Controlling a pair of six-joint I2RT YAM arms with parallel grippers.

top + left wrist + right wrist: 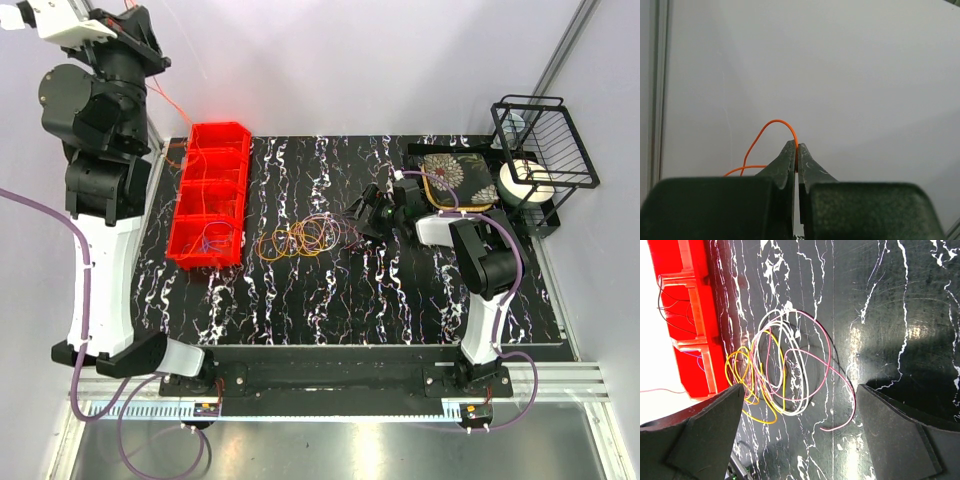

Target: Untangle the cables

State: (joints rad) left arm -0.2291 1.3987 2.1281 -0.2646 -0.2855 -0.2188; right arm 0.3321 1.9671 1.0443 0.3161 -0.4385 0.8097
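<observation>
A tangle of cables [300,238], orange, yellow, pink and white loops, lies on the black marbled mat [300,300] near its middle. In the right wrist view the tangle [780,370] lies ahead of and between the fingers. My right gripper [365,215] is open and empty, low over the mat just right of the tangle. My left gripper [797,146] is raised high at the far left and shut on a thin orange cable [775,121]. That orange cable [158,100] hangs down toward the red bin [210,195].
The red bin has several compartments holding a few loose wires and also shows in the right wrist view [685,315]. At the right stand a black wire basket [545,140], a floral-patterned box [455,180] and a white roll [525,185].
</observation>
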